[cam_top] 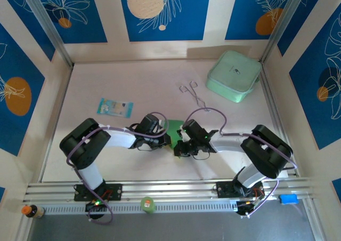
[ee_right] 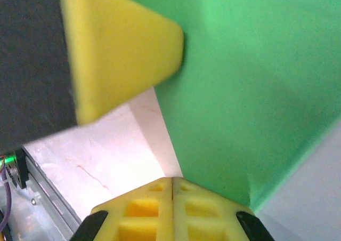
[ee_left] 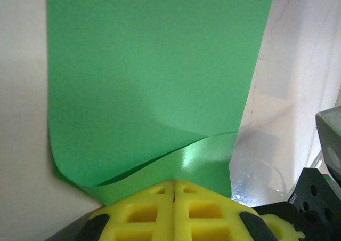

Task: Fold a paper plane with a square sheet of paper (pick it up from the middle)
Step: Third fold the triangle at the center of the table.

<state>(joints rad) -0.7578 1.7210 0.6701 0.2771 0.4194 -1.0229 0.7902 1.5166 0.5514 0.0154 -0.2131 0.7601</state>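
White tabletop [cam_top: 133,86]: left claw [ee_left: 174,182] and right claw [ee_right: 172,179] clamp shut on green sheet [ee_left: 154,81]; packet [cam_top: 114,107] print illegible.

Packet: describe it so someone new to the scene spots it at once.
On the white table, look at the left half, beyond the left arm. The packet lies flat there. It is small, light blue and printed, unlike the mint box at far right and the bright-green paper at centre.
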